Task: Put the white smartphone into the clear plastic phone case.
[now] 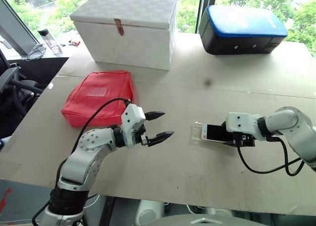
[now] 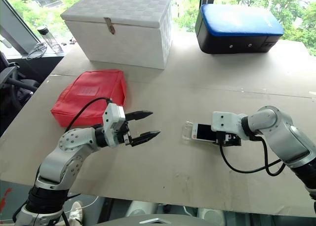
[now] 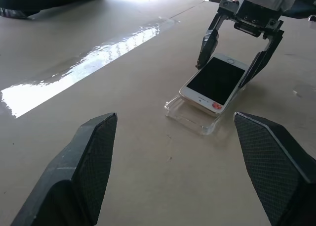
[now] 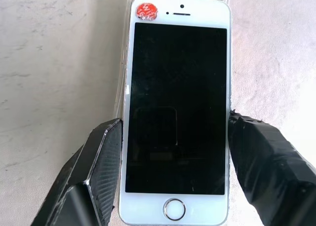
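The white smartphone has a black screen and a red sticker by its earpiece. It lies screen up, right of the table's middle. Its far end rests over the clear plastic phone case, and the end at the gripper sits slightly raised. My right gripper reaches in from the right and is shut on the phone, one finger pressed on each long edge. My left gripper hovers open a little above the table to the left of the case, pointing at it, with nothing between its fingers.
A red pouch lies at the left of the table. A white lidded box and a blue-topped black case stand at the back. Bare tabletop lies between them and the phone.
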Controlling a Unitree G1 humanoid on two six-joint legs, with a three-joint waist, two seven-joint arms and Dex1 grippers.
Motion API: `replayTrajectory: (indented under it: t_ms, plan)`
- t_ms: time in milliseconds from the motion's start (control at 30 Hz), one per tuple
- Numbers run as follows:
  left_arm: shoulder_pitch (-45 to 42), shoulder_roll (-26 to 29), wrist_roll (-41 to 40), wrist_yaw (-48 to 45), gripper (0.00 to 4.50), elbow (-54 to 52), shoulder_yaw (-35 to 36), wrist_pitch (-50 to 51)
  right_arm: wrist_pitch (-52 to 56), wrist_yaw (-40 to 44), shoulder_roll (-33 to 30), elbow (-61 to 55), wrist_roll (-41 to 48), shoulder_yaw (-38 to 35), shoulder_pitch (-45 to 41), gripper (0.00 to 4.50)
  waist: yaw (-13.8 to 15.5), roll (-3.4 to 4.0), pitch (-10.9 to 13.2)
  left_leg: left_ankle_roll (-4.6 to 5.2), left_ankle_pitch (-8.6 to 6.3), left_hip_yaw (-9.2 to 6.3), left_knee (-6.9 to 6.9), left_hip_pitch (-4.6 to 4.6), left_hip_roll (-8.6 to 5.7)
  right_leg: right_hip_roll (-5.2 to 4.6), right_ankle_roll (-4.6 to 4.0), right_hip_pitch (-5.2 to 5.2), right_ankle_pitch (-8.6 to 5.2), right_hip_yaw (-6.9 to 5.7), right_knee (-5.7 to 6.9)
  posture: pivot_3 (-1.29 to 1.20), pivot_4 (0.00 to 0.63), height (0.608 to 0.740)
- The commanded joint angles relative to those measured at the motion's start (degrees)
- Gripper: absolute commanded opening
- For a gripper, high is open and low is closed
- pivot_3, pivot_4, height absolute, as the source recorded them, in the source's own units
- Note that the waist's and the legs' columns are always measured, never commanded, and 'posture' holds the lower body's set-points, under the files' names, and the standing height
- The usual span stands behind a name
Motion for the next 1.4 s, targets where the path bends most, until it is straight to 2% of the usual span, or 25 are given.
replayTrajectory:
  t_ms: [33, 400, 600, 867, 900, 933, 967, 1100, 1267, 1367, 1400]
  plan:
    - [0.58, -0.25, -0.20, 0.98, 3.84, -3.48, -0.04, -1.11, -2.57, 2.40, 0.46, -0.11, -0.63, 2.39, 1.08, 2.80, 0.01, 0.00, 0.00, 0.00, 0.00, 0.00, 0.01, 0.00, 0.00, 0.00, 0.00, 0.00, 0.00, 0.00, 0.00, 0.00, 0.150, 0.740]
    - [-1.62, -0.40, -0.80, 3.38, 3.84, -5.43, -0.85, 1.44, -3.92, 4.12, 0.31, -0.88, -1.69, 2.27, 2.20, 2.80, 0.08, 0.00, 0.00, -0.01, 0.00, -0.04, 0.02, 0.01, 0.00, 0.01, 0.00, 0.04, 0.00, -0.03, 0.00, 0.00, 0.150, 0.740]
    - [-3.42, -0.24, -1.21, 3.89, 3.84, -5.23, -1.08, 2.90, 0.25, 1.78, 2.34, 1.47, -4.70, 3.24, 0.67, 2.80, 0.01, -0.06, -0.04, -0.01, 0.00, -0.04, 0.05, 0.01, 0.00, 0.03, 0.00, 0.06, 0.00, -0.03, 0.00, 0.00, 0.150, 0.740]
    - [-2.76, 0.00, -1.03, 3.31, 3.84, -4.58, -0.99, 2.35, -1.31, 5.17, 2.03, 1.75, -3.89, 3.17, 0.16, 2.80, -0.01, -0.09, -0.06, -0.01, -0.01, -0.07, 0.09, 0.11, 0.03, 0.04, 0.00, 0.16, 0.00, -0.03, 0.05, 0.00, 0.150, 0.740]
    - [-2.66, -0.05, -0.94, 3.24, 3.84, -4.42, -1.03, 2.16, -0.88, 5.39, 2.24, 2.13, -3.80, 3.19, -0.05, 3.82, 0.04, -0.10, -0.06, 0.00, -0.01, -0.07, 0.10, 0.11, 0.03, 0.04, 0.00, 0.16, 0.00, -0.03, 0.05, 0.00, 0.150, 0.740]
    - [-2.51, -0.09, -0.85, 3.17, 3.84, -4.30, -1.07, 1.95, -0.74, 5.54, 2.46, 2.49, -3.70, 3.11, -0.27, 4.29, 0.08, -0.08, -0.05, -0.01, -0.01, -0.07, 0.10, 0.10, 0.03, 0.04, -0.01, 0.16, 0.00, -0.04, 0.05, 0.00, 0.150, 0.740]
    - [-2.35, -0.10, -0.76, 3.09, 3.84, -4.17, -1.10, 1.72, -0.76, 5.29, 2.83, 2.92, -3.66, 2.85, -0.56, 4.49, 0.11, -0.07, -0.05, 0.00, -0.01, -0.07, 0.10, 0.08, 0.02, 0.03, 0.00, 0.15, 0.00, -0.03, 0.05, 0.00, 0.150, 0.740]
    - [-1.19, 0.08, -0.55, 2.73, 3.84, -3.91, -0.90, 0.71, -1.32, 2.16, 4.14, 4.54, -3.57, -0.88, -1.81, 4.49, -0.07, -0.08, -0.04, -0.02, -0.01, -0.07, 0.10, 0.07, 0.02, 0.04, -0.01, 0.15, 0.01, -0.04, 0.04, 0.00, 0.150, 0.740]
    - [-0.40, 0.21, -0.56, 3.11, 3.84, -4.34, -0.65, 0.60, 3.35, 4.90, 3.41, 1.20, 7.70, -11.84, -0.61, 4.49, 0.04, 0.07, 0.07, -0.02, -0.01, -0.06, 0.15, 0.07, 0.03, 0.03, -0.04, 0.13, 0.03, -0.03, 0.09, 0.00, 0.150, 0.740]
    - [-0.70, -0.11, -0.74, 3.72, 3.84, -4.44, -0.73, 0.93, 4.48, 4.01, 3.01, 0.14, 10.35, -14.62, 1.78, 3.63, 0.32, 0.06, 0.07, 0.10, -0.09, -0.11, 0.16, 0.05, 0.03, 0.02, -0.04, 0.14, 0.03, -0.06, 0.09, 0.00, 0.150, 0.740]
    - [-0.84, -0.16, -0.73, 3.78, 3.84, -4.29, -0.78, 0.94, 4.81, 3.30, 3.14, 0.03, 10.52, -14.69, 2.49, 3.15, 0.32, 0.06, 0.07, 0.09, -0.09, -0.10, 0.16, 0.04, 0.03, 0.02, -0.04, 0.14, 0.02, -0.06, 0.07, 0.00, 0.150, 0.740]
